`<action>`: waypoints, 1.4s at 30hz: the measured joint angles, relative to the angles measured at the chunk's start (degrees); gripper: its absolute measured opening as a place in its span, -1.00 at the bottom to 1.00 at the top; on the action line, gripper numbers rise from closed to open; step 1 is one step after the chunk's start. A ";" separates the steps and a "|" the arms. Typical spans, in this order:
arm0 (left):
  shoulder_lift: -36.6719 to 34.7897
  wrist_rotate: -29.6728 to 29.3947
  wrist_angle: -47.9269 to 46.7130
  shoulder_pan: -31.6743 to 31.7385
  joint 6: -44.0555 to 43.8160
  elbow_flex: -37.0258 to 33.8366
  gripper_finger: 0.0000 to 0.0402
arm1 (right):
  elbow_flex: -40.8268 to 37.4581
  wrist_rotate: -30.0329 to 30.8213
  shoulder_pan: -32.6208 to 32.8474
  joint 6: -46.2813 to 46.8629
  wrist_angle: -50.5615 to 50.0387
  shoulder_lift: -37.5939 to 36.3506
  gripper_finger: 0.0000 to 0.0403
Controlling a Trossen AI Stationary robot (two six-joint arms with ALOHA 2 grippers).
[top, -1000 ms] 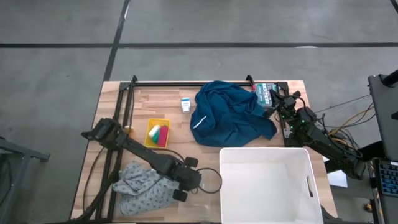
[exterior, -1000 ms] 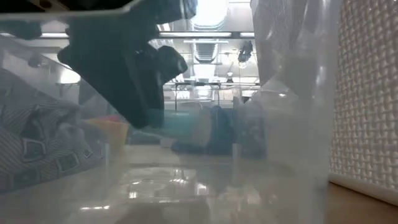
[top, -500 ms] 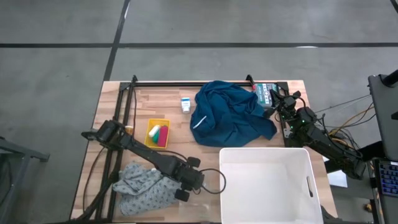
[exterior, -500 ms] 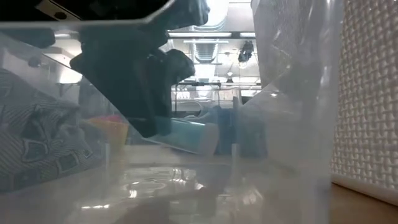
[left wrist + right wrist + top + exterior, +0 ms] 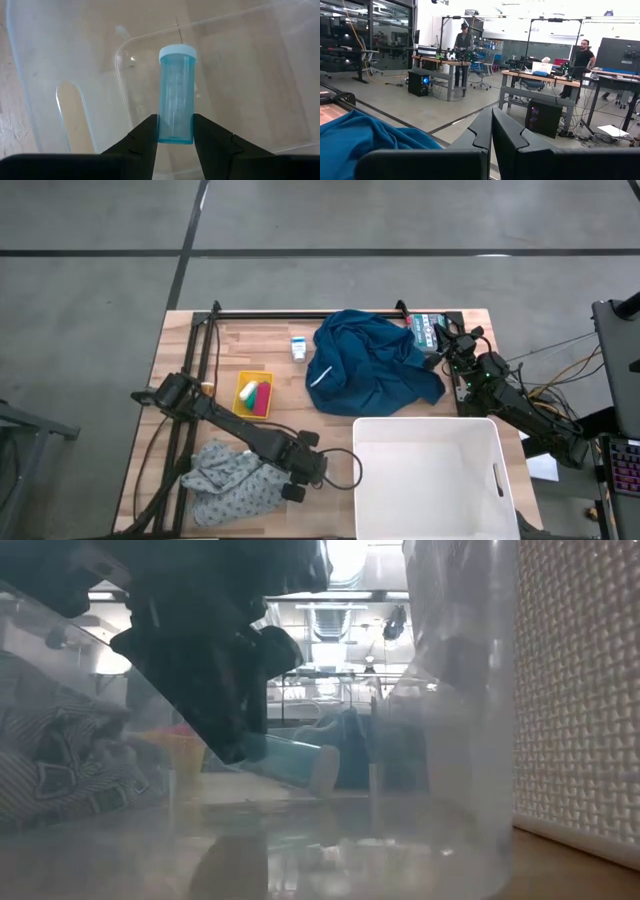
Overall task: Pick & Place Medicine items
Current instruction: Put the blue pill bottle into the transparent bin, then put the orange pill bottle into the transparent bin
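A see-through blue vial [image 5: 176, 95] with a white cap [image 5: 177, 52] is in my left gripper [image 5: 300, 465], which is shut on it over the clear bin. In the low view the vial [image 5: 290, 762] slants down, cap end [image 5: 323, 772] lowest, above the tabletop. A small white carton with blue print [image 5: 298, 347] lies flat near the far edge, beside the blue cloth [image 5: 370, 365]. My right gripper [image 5: 491, 117] waits shut at the back right [image 5: 440, 338], pointing level into the room. My left gripper pinches the vial's bottom end [image 5: 175, 136] between its two fingers, one on each side of the round wall. The fingers slant steeply down toward the bin, and the vial reaches out beyond them in their own line. It is lifted clear, cap end forward and down.
A white bin [image 5: 425, 421] fills the near right. A grey patterned cloth [image 5: 230, 480] lies at the near left under my left arm. A yellow tray [image 5: 254, 394] with small coloured items sits left of centre. A dark frame [image 5: 205, 350] runs along the left and far edges.
My left gripper has tipped a little steeper with the vial. In the low view the vial's capped end has dipped lower toward the table. The grip has stayed shut on it.
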 joint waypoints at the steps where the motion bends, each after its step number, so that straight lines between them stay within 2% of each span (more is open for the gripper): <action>1: 0.00 0.00 0.11 0.00 0.00 0.00 -0.35 | 0.00 0.01 0.00 0.00 0.00 0.00 -0.96; 11: 0.00 0.24 0.28 0.00 -0.17 -0.04 -0.12 | 0.00 0.00 0.00 -0.01 0.00 0.00 -0.96; 26: 0.00 0.24 0.60 0.00 -0.24 0.00 0.12 | 0.00 0.02 0.00 0.00 0.00 0.00 -0.96; 42: -0.33 -0.46 -3.07 0.00 -0.16 3.87 0.14 | 0.00 0.02 0.00 0.00 0.00 -0.02 -0.96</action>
